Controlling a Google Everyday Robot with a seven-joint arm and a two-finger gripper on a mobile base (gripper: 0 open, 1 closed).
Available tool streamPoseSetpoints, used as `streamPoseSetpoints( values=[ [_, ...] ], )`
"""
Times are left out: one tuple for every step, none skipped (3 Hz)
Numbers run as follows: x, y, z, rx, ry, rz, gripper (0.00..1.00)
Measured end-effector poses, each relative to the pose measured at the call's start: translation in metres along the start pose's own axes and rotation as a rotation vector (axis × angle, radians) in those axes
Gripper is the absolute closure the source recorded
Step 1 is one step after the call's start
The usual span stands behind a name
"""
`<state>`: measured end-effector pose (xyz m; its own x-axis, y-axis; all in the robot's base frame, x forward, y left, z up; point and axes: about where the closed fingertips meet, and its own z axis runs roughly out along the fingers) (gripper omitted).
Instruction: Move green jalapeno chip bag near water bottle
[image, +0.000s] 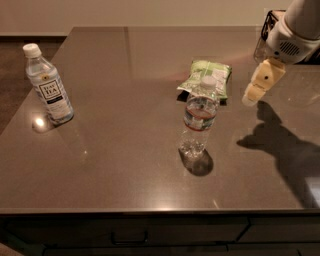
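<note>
From my station I saw the gripper (251, 96) hanging over the right side of the dark table (115, 150), near the green jalapeno chip bag (210, 74) but apart from it. It was wide open. The bag lay flat just behind the upright water bottle (200, 117). A white-labelled bottle (49, 86) stood well apart at the left.
</note>
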<state>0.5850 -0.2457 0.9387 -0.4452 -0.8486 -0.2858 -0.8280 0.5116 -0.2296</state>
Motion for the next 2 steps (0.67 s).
streamPoseSetpoints(
  values=[
    [-0.023,-0.019,0.037,0.006,-0.015,0.078,0.0],
    [-0.044,-0.032,0.068,-0.01,-0.03,0.152,0.0]
  ],
)
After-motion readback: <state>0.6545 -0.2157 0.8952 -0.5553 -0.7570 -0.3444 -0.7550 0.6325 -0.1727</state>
